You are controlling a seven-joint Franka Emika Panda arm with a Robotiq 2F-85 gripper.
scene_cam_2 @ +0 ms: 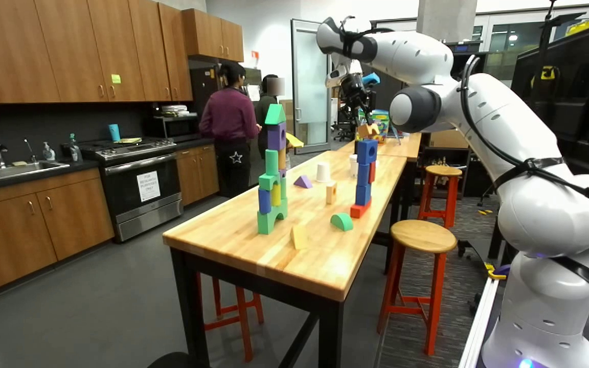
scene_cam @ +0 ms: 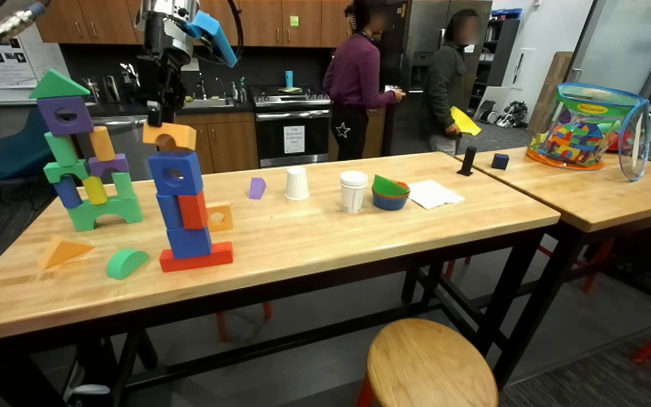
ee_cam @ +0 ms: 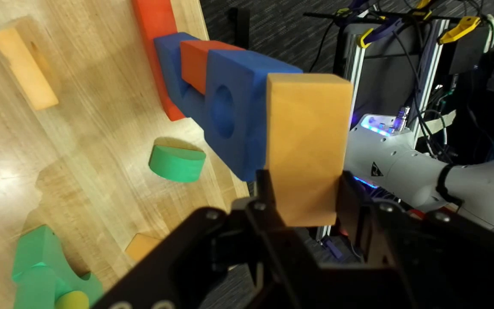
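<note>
The gripper (ee_cam: 305, 182) pinches the orange arch block (ee_cam: 309, 133) near one end, over the blue block with a hole (scene_cam: 176, 169); I can't tell if they touch. The arch looks light and squishy, best held around its middle.

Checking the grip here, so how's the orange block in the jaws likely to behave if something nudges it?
The orange block may swivel, since the jaws hold it near one end. It's probably slightly squashy: it looks narrower where pinched. Its flat faces make rolling unlikely.
</note>
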